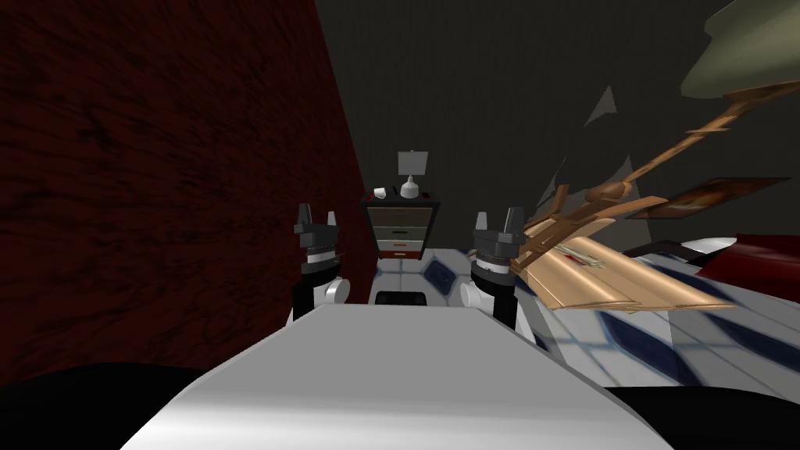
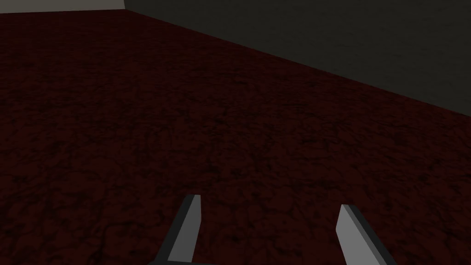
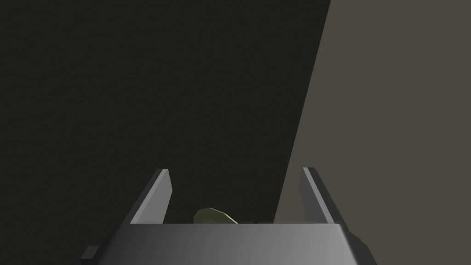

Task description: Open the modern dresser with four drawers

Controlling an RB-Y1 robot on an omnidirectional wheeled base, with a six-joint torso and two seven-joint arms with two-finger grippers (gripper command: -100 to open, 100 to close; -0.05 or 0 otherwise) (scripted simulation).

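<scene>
Dresser (image 1: 402, 228), four drawer fronts, far off at 12 o'clock against dark wall, lamp (image 1: 411, 173) and cup (image 1: 380, 192) on top, left gripper (image 1: 317, 212) at 11 o'clock, right gripper (image 1: 498, 215) at 1 o'clock, fingers of both wide apart, holding nothing, well apart from dresser.

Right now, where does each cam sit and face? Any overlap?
Head: on the head, looking down and forward at the far dresser beside the dark red wall; left gripper and right gripper raised.
Left wrist: on the left hand, facing that wall; jaws open.
Right wrist: on the right hand, facing a dark grey wall; jaws open.
Shared: head and left wrist both show the red wall.
</scene>
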